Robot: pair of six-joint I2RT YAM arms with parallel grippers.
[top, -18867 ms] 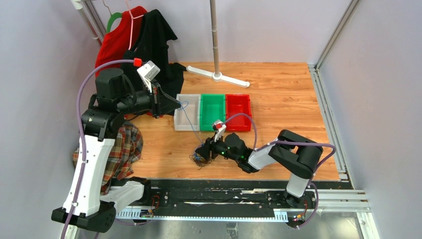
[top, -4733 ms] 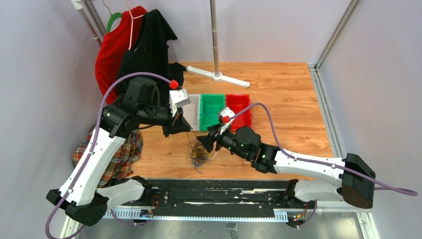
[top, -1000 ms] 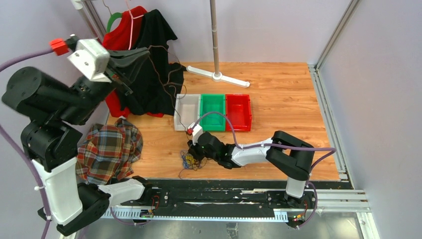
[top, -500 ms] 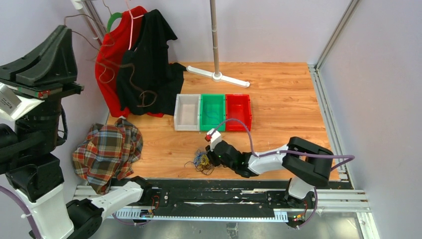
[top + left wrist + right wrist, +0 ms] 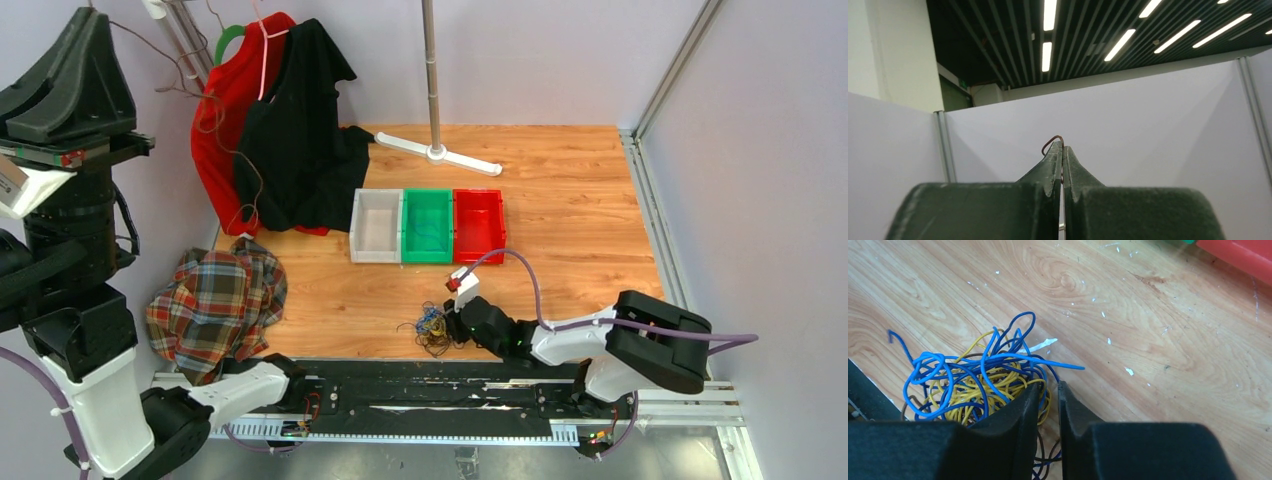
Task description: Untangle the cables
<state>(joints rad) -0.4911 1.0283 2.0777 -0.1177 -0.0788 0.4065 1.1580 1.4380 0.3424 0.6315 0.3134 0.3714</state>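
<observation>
I've the left gripper (image 5: pixel 1062 150) clamped on a brown cable (image 5: pixel 1052 142) high at nine o'clock, right gripper (image 5: pixel 1048 390) nearly closed, grip unclear, on the cables (image 5: pixel 968 380) at six o'clock: brown one's pulled free, I reckon, next wants putting in a bin.

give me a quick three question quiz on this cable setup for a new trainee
1. True or false: the left gripper is shut on a thin brown wire.
2. Which bin stands in the middle of the row of bins? A white, B green, C red.
3. Fill in: the tangle at the right gripper is mostly blue and ____ cables.
Key: 1 true; 2 B; 3 yellow.
</observation>
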